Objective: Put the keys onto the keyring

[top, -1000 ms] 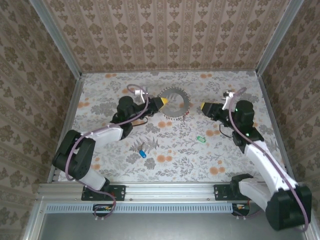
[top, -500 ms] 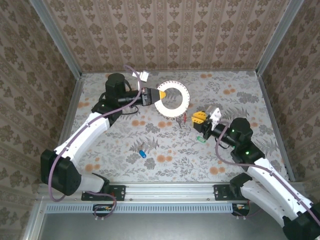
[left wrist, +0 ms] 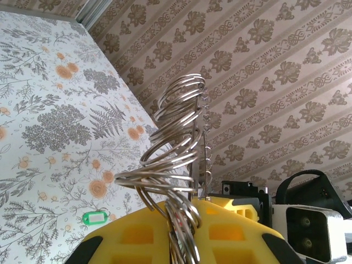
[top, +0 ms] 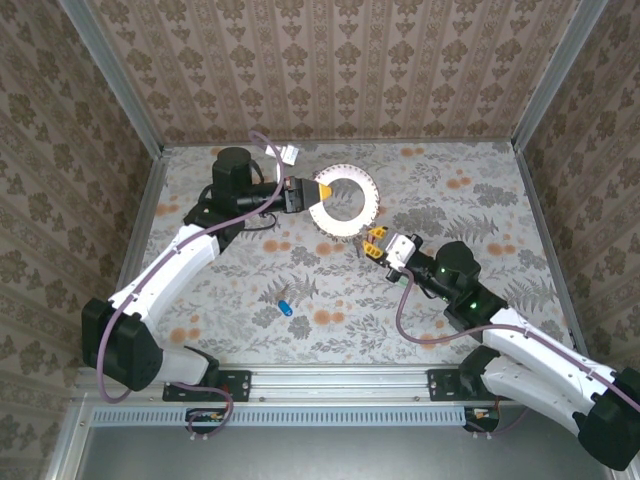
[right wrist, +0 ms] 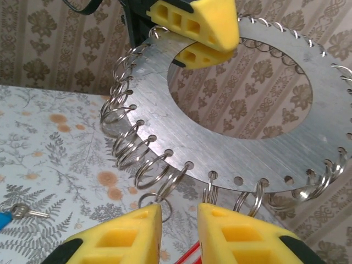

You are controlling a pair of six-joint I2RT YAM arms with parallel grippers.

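Your table (top: 480, 200) is a flat surface printed with grey ferns and orange blooms. A blue-headed key (top: 284, 303) lies on it toward the near left, by itself. Well apart from it you have a green key (left wrist: 96, 218) tag, apparently lying flat, though it is small and blurred.
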